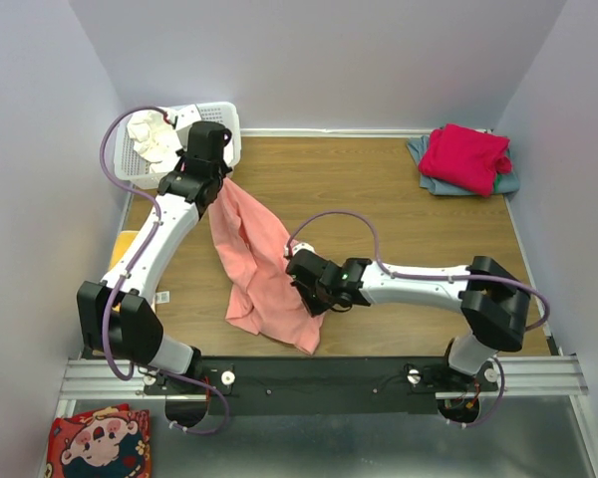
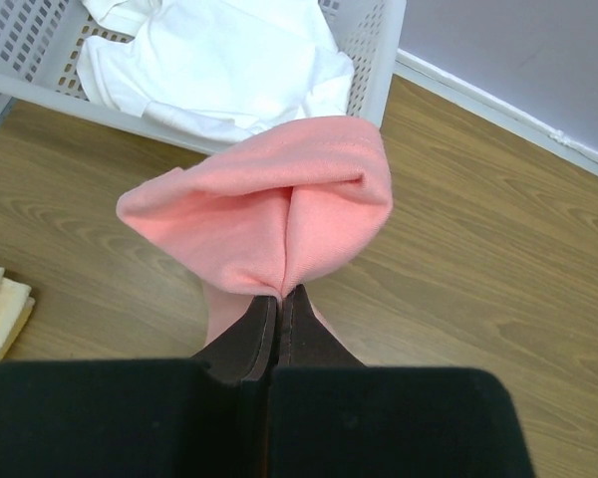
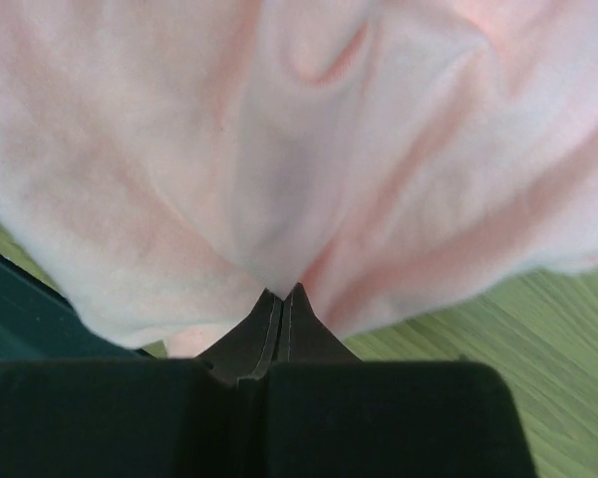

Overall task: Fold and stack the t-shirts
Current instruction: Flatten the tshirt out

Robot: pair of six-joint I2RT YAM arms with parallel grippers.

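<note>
The table [image 1: 379, 199] carries your landmark, the white lattice basket [image 1: 224, 115], in one far corner. The salmon-pink t-shirt [image 1: 254, 259] starts just beside the basket's near corner and trails away from it toward the arm bases, bunched and twisted rather than flat. Well apart from the basket, at the opposite end of the same far edge, the crimson-red shirt [image 1: 465, 157] lies on the grey-blue one [image 1: 429, 182]. The white shirt [image 2: 219, 60] is crumpled inside the basket.

Your left gripper [image 2: 281, 294] is pressed together on a fold of the pink cloth, held up just beside the basket. Your right gripper [image 3: 282, 296] is pinching the same shirt further from the basket, along its edge.

I'd judge you're at the spreading step for the pink shirt, with folding not begun. Next, draw the two pinch points apart to pull the cloth taut, then lay it flat on bare wood away from the basket.
</note>
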